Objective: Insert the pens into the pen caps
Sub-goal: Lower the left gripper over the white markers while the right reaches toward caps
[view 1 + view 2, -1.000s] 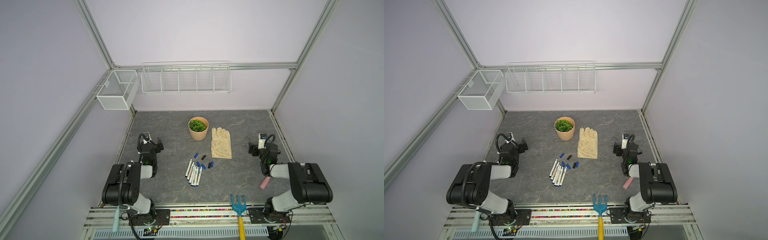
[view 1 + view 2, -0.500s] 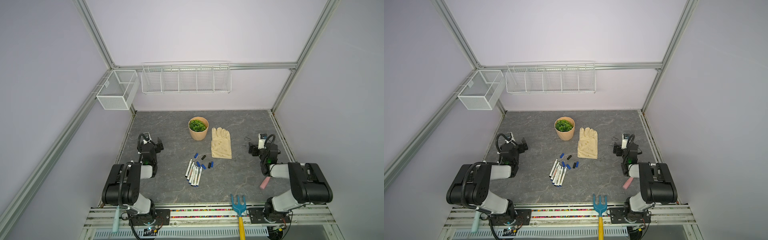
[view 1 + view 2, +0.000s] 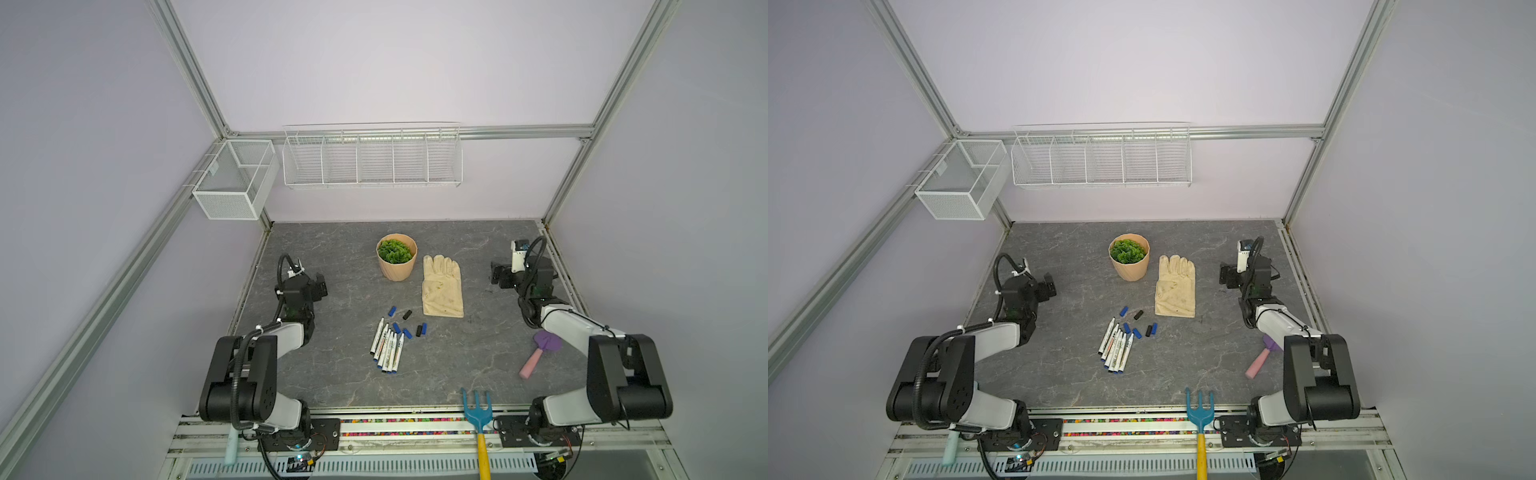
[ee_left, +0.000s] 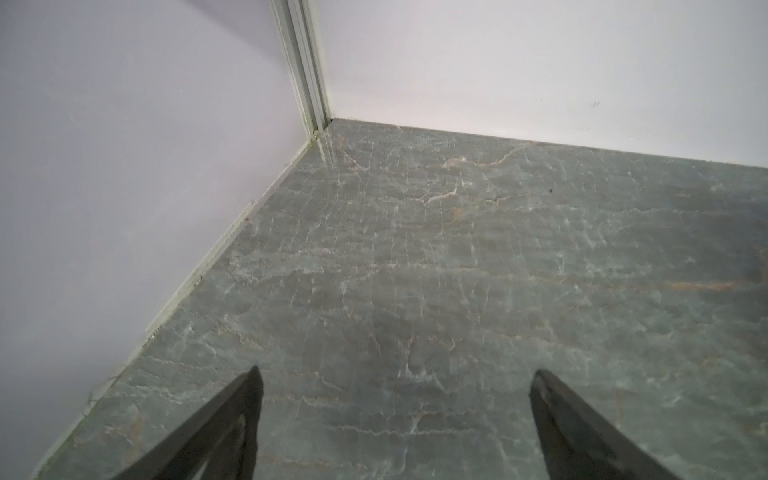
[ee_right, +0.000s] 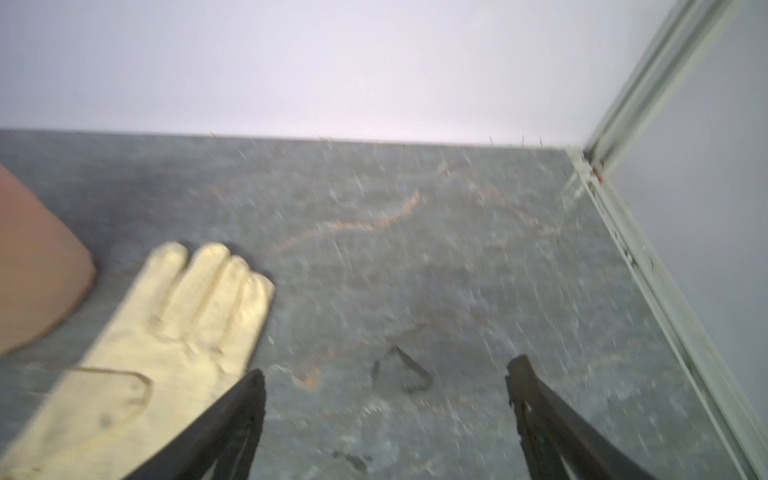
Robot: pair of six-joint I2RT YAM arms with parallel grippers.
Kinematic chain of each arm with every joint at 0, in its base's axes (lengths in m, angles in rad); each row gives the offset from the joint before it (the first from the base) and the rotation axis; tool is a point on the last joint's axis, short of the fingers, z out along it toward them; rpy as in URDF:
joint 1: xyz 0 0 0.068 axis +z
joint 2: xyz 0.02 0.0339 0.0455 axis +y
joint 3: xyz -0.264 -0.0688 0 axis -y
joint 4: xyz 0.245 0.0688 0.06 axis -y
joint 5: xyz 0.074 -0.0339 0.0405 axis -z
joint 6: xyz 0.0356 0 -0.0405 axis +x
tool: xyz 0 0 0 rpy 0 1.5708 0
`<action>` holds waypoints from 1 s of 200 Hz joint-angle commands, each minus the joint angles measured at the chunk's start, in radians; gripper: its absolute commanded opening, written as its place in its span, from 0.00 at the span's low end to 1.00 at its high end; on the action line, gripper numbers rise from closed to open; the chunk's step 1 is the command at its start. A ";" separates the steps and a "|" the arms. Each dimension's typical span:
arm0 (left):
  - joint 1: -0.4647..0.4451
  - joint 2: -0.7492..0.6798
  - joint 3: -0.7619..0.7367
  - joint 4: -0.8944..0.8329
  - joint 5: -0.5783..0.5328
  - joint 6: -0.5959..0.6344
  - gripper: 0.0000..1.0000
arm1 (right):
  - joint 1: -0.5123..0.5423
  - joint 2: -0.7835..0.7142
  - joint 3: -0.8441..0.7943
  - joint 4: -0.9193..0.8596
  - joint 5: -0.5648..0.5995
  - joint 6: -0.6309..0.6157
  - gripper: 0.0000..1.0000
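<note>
Several white pens (image 3: 386, 347) (image 3: 1117, 347) lie side by side in a bundle at the middle of the grey table. Several short blue and black pen caps (image 3: 407, 326) (image 3: 1138, 324) lie scattered just behind and to the right of them. My left gripper (image 3: 320, 286) (image 4: 397, 374) hovers low at the left side of the table, open and empty, facing the back left corner. Far right, my right gripper (image 3: 498, 274) (image 5: 386, 370) is open and empty beside the glove (image 5: 166, 332). Neither wrist view shows the pens or the caps.
A cream glove (image 3: 442, 291) and a potted plant (image 3: 397, 257) stand behind the caps. A purple and pink trowel (image 3: 538, 353) lies front right, and a blue fork (image 3: 478, 409) lies at the front edge. Two wire baskets (image 3: 372, 156) (image 3: 235, 178) hang on the walls.
In the top views my right arm has reached further back and my left arm has shifted slightly, but both arms stay at the sides and the pens and caps lie where they were.
</note>
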 commanded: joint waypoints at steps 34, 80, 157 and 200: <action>-0.279 -0.283 0.047 -0.459 -0.225 -0.243 0.99 | 0.350 -0.143 0.122 -0.441 0.191 0.277 0.89; -0.607 -0.526 -0.054 -0.850 -0.110 -0.561 0.99 | 0.563 -0.202 0.190 -0.634 0.209 0.231 0.90; -0.623 -0.546 -0.094 -0.989 0.139 -0.717 0.96 | 0.599 -0.156 0.182 -0.597 0.093 0.250 0.92; -0.625 -0.305 0.034 -1.008 0.169 -0.664 0.94 | 0.605 -0.138 0.190 -0.604 0.066 0.256 0.92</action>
